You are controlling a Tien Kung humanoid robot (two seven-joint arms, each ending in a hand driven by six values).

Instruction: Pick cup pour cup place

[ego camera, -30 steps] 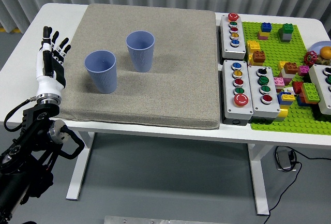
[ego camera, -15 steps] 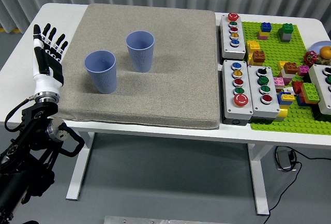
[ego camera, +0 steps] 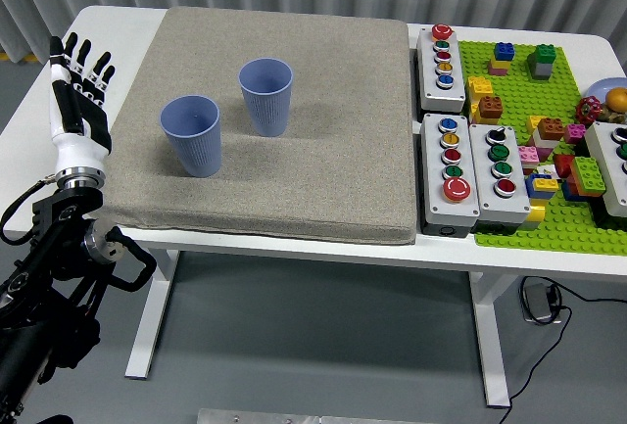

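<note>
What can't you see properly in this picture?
- Head view: whether the two blue ribbed plastic cups, near and far, hold anything; their insides are shadowed.
- The plate of food: cut off by the right edge.
- The robot's right hand: outside the frame.
- Button box labels: too small.

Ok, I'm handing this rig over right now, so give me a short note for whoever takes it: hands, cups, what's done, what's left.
Left hand: open, fingers straight and pointing up, over the table's left edge, holding nothing.
Right hand: not in view.
Near cup and far cup: both blue, upright, apart from each other on the grey mat. The near cup is closer to the left hand.
Done: nothing visible; neither cup is grasped.
Left: pick one cup, pour it into the other, set it down.
</note>
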